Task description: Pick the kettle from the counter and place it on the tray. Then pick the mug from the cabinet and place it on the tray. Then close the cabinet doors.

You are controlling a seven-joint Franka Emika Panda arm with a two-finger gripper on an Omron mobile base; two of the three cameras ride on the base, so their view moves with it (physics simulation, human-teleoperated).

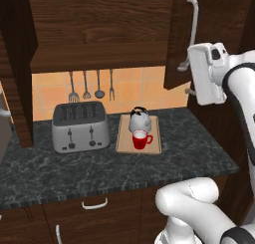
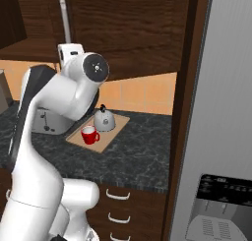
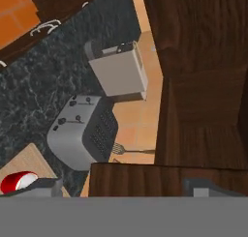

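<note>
In the left base view, the red mug (image 1: pixel 142 139) stands at the near end of the tray (image 1: pixel 154 144) on the dark surface (image 1: pixel 99 168), with the kettle (image 1: pixel 140 119) just behind it on the same tray and the toaster (image 1: pixel 80 127) beside the tray to the left. Higher up, the tool (image 3: pixel 121 185) is spread wide with nothing in it, near the open cabinet door (image 1: pixel 182 34).
</note>
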